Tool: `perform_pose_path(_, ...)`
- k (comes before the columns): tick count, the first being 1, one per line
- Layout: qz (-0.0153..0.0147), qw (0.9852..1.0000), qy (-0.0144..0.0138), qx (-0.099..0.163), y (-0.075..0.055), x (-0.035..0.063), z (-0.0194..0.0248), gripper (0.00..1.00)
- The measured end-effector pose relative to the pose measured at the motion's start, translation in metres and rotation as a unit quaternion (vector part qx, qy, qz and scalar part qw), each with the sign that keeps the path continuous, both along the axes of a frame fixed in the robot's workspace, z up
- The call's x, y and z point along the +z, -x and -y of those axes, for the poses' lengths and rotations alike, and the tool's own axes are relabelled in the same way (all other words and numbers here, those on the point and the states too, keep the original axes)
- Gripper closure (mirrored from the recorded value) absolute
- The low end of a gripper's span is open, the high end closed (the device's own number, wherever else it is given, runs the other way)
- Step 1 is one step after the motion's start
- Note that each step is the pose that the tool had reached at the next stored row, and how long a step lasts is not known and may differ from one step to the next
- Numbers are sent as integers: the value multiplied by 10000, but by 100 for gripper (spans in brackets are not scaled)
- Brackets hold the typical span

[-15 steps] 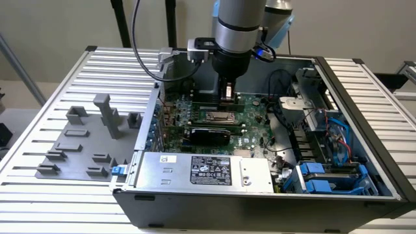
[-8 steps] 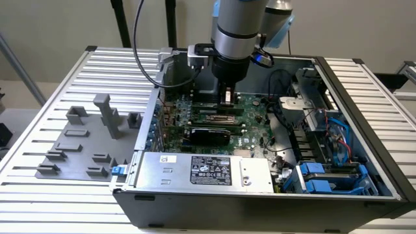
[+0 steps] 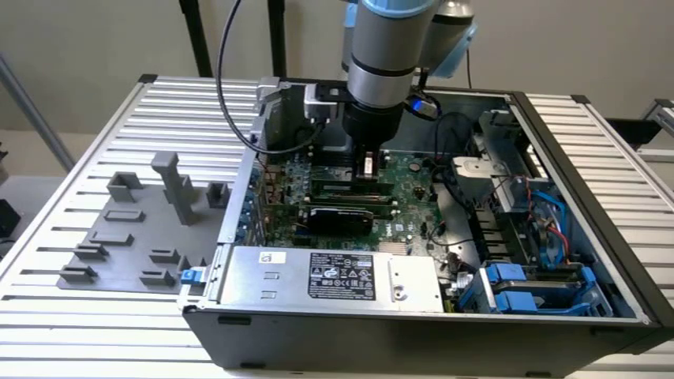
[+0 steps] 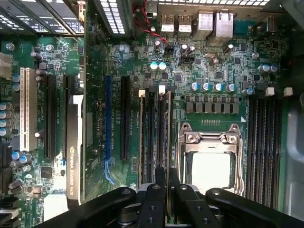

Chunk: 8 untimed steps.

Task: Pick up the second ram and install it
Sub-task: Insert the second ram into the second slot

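the second ram (image 4: 166,156) stands upright in the motherboard slots (image 4: 153,137), pinched by the narrow hand (image 4: 166,190).

Plain beige wall (image 3: 95,39) at the far side, evenly lit, no hard shadows. Ribbed silver aluminium tabletop (image 3: 63,332) spans the scene, slats running left to right. Two black vertical posts (image 3: 196,35) rise behind its far edge. A grey metal strut (image 3: 31,110) leans at the exterior view's left. Pale floor (image 3: 16,150) shows beyond the tabletop's left edge.
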State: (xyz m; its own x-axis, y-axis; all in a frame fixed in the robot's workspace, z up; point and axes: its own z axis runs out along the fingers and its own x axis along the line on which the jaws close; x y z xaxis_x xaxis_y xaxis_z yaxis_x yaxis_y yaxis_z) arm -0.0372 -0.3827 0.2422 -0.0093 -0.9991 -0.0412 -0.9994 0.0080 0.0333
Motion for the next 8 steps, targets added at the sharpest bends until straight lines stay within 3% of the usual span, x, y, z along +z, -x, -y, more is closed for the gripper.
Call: perform_pose_path(8, -1, 10000, 2, 1, -9, -90, 9, 100)
